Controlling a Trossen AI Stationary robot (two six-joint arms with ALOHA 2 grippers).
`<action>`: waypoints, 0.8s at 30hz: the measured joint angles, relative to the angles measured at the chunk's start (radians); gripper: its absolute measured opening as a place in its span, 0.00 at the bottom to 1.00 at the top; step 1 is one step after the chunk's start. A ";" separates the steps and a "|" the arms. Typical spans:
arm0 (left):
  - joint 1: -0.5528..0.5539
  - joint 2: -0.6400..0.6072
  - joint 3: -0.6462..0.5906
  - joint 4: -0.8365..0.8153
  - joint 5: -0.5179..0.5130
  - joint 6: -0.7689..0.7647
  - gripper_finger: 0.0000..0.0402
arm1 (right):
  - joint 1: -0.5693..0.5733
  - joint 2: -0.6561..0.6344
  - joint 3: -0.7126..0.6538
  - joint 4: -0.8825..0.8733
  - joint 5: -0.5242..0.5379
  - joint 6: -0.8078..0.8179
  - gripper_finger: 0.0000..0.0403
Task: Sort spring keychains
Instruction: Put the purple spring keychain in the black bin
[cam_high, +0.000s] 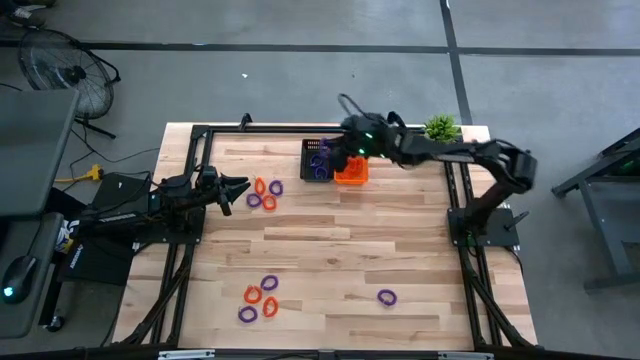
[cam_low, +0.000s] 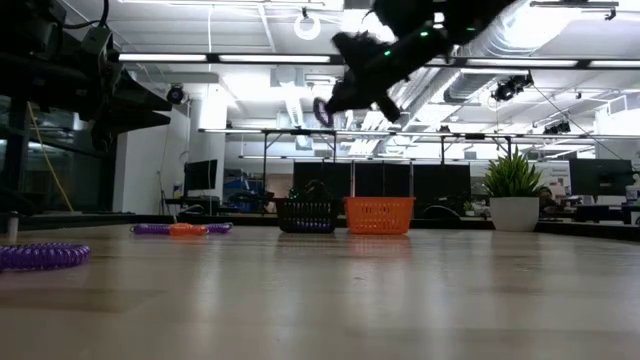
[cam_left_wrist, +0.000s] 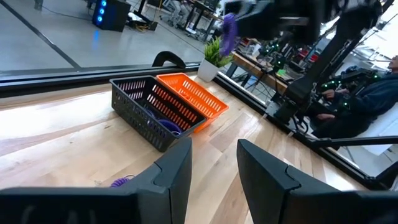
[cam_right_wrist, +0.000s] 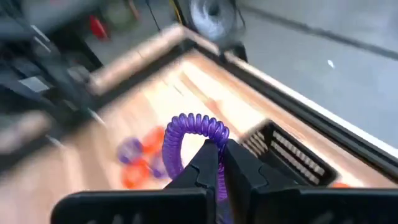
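My right gripper (cam_right_wrist: 219, 149) is shut on a purple spring keychain (cam_right_wrist: 196, 127) and hangs high over the black basket (cam_high: 318, 160) and the orange basket (cam_high: 351, 172) at the table's far edge. The black basket has purple keychains (cam_left_wrist: 166, 126) in it. Loose orange and purple keychains lie flat on the table in a cluster (cam_high: 265, 193) in front of my left gripper, in another cluster (cam_high: 260, 297) near the front, and as one purple ring (cam_high: 387, 296). My left gripper (cam_left_wrist: 214, 149) stands open at the table's left side, pointing level toward the baskets. My right gripper pinches the purple keychain's coil (cam_right_wrist: 216, 163) between its two fingertips, at one spot on the loop. The fingers slant down from the table's right side. The rest of the loop (cam_low: 322, 110) stands out past the fingertips, lifted clear and well above the baskets.
A potted plant (cam_high: 441, 127) stands at the table's far right corner. Black frame rails (cam_high: 200, 140) run along the table's edges. A person (cam_left_wrist: 373, 93) sits beyond the table's right side. Bare wood (cam_high: 380, 230) lies across the table's middle.
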 joint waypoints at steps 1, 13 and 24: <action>0.000 0.000 0.000 0.000 0.001 0.000 0.31 | -0.011 0.035 0.059 -0.067 -0.009 -0.029 0.02; 0.000 0.000 0.000 0.000 0.003 0.000 0.31 | -0.104 0.419 0.569 -0.539 -0.096 -0.284 0.03; 0.000 0.000 0.000 0.000 0.003 0.000 0.31 | -0.114 0.571 0.690 -0.671 -0.133 -0.336 0.04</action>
